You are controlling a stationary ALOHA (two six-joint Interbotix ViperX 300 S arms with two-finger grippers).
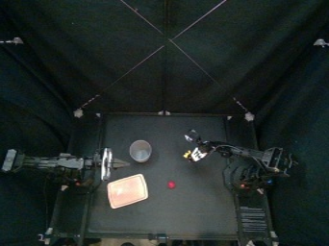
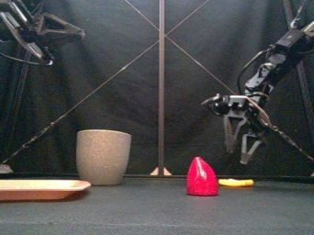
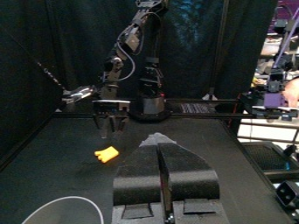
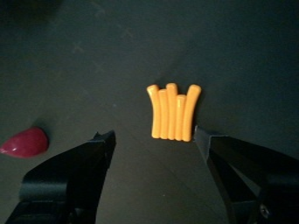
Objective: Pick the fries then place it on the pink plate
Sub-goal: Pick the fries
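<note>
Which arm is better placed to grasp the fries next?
Right. The right gripper hangs directly above the fries, jaws open either side of them in its wrist view. The left gripper sits across the table by the pink plate, jaws shut.

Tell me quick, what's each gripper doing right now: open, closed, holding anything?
Left gripper: shut, empty, at the table's left.
Right gripper: open, empty, above the fries.
</note>
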